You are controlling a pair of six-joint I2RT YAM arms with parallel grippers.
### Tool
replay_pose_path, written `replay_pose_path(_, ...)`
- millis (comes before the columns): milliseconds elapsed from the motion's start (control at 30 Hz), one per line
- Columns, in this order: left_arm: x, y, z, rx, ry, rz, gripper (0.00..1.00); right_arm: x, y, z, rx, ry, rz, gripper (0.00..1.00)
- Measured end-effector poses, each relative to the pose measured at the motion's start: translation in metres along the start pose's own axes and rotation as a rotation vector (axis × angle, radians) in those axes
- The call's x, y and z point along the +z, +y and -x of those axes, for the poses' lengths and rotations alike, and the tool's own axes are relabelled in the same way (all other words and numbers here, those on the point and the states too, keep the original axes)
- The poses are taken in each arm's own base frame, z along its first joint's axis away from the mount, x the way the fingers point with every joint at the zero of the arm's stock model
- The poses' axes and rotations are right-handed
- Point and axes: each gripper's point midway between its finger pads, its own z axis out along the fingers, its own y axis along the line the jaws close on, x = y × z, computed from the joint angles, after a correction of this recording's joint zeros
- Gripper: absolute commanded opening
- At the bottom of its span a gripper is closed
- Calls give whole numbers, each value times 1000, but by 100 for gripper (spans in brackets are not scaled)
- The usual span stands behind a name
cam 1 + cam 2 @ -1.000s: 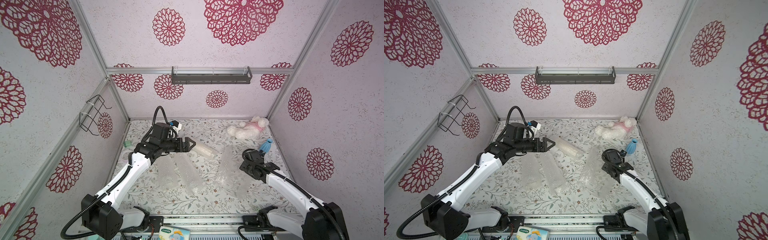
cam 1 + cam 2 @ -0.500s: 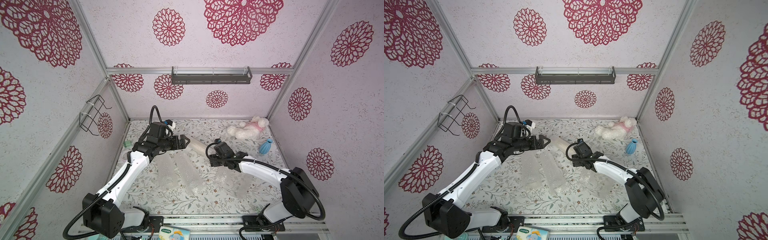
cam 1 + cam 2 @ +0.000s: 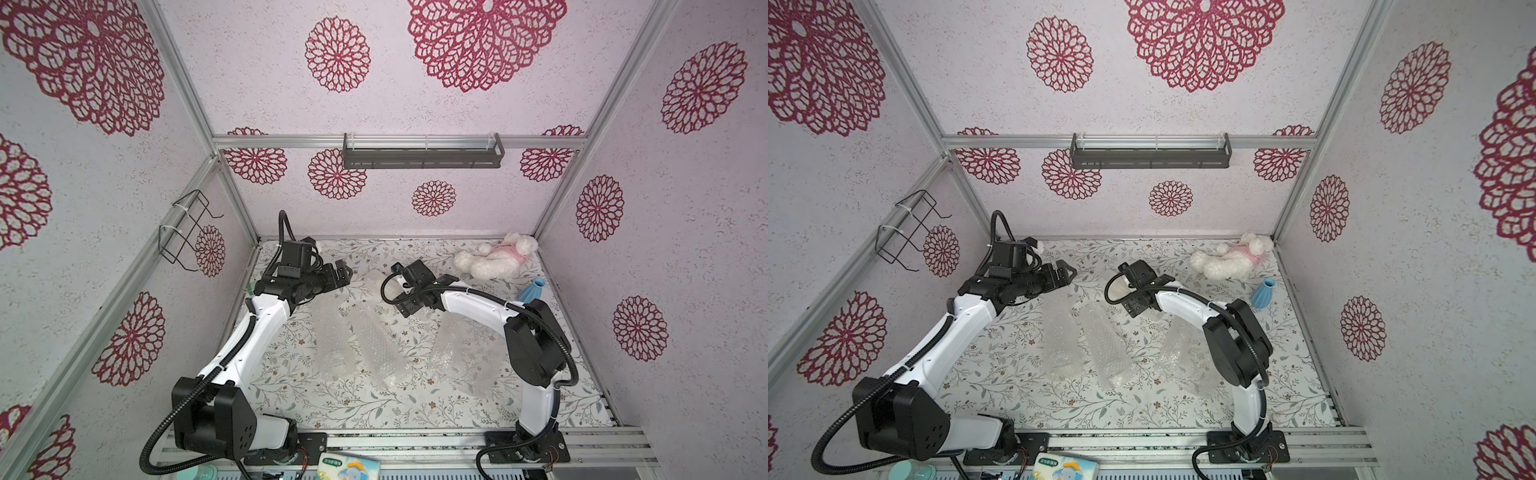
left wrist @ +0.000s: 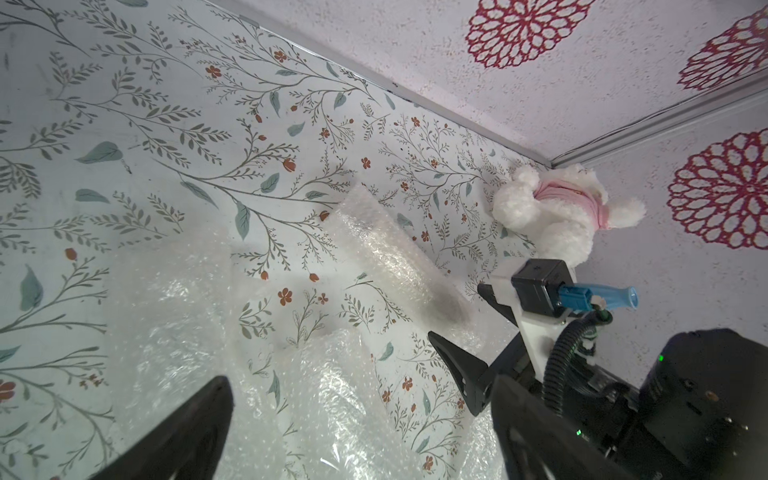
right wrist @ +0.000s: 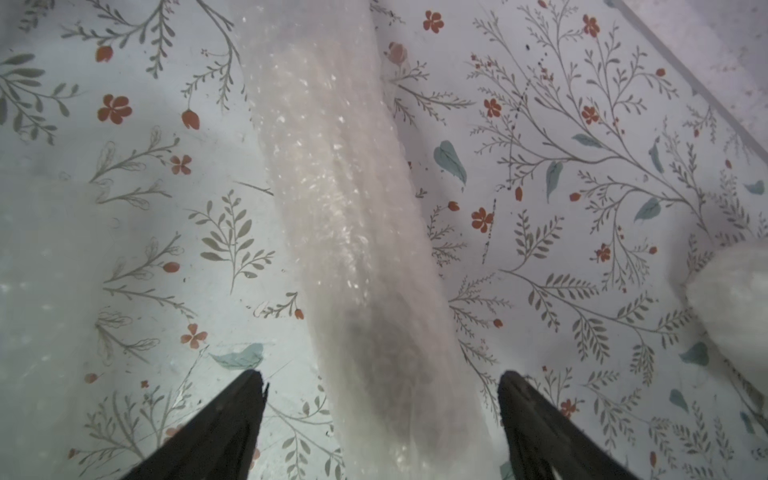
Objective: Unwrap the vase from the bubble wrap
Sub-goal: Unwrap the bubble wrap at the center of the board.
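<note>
Left claw (image 3: pixel 341 275): fingers wide apart, holding nothing. It hangs over the floral-print surface (image 3: pixel 415 407). In the left wrist view, crinkled clear bubble wrap sheets (image 4: pixel 332 399) lie just under and ahead of it.

Right claw (image 5: pixel 379 374): fingers apart, no grip. A rolled length of clear bubble wrap (image 5: pixel 345 208) runs straight out from between the fingers, with a visible gap on each side. Cannot tell how far above the roll the claw sits. The roll's near end looks greyish; cannot tell what is inside.

The two claws face each other across that roll, near but not touching.

More bubble wrap lies flat behind the right claw and under its arm: one sheet in both top views (image 3: pixel 374 345) and a second (image 3: pixel 461 357) beside it.

The small blue ribbed vase (image 3: pixel 534 293) stands upright and bare, well apart from both claws, on the far side of the right arm by the side wall. A white plush toy with a pink top (image 3: pixel 494 262) lies near it, towards the back corner.
</note>
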Motion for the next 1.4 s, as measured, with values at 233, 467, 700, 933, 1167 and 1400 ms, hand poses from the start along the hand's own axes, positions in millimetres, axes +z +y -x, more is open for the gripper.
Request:
replay_pose_path(233, 10, 11, -2, -5, 23, 27, 100, 25, -12, 18, -85, 39, 28, 88)
replay_pose_path(467, 19, 21, -4, -26, 47, 37, 100, 41, -5, 14, -119, 94, 106, 78)
replay_pose_path(700, 28, 28, -6, -23, 74, 47, 100, 58, 18, 0, -131, 156, 197, 62)
replay_pose_path(933, 28, 25, -7, -17, 80, 31, 100, 70, 3, 16, -21, 170, 104, 55)
replay_pose_path(1167, 12, 14, 1, -12, 40, 3, 100, 67, -33, 6, 129, 211, -197, 58)
replay_pose_path(1400, -24, -5, 15, 0, -59, -47, 100, 67, -33, 6, 276, 205, -359, 78)
